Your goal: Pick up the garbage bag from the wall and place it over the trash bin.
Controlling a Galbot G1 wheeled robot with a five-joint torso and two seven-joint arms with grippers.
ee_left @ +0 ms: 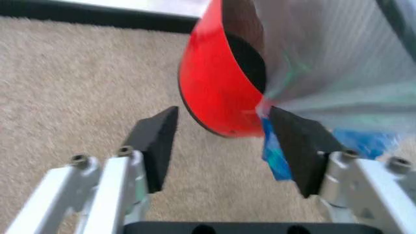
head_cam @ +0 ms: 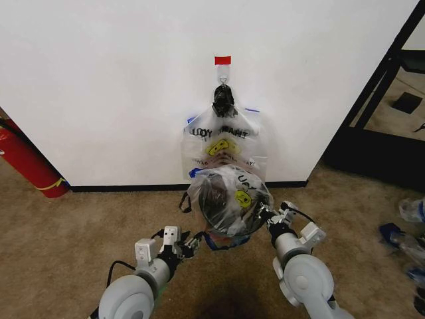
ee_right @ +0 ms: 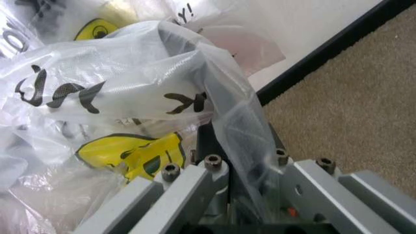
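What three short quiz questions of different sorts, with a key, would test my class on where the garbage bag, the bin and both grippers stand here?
1. True or false: the garbage bag is draped over the trash bin.
2. Which gripper is shut on the bag? A) left gripper B) right gripper
3. Fill in: the bunch of spare bags hangs below a strip of ___ tape on the wall.

Key: 1 true; 2 B, the left gripper's jaws stand open beside the bin's red base; 3 red.

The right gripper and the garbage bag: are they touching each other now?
Touching. In the right wrist view the garbage bag runs down as a fold between the fingers of the right gripper, which are shut on it.
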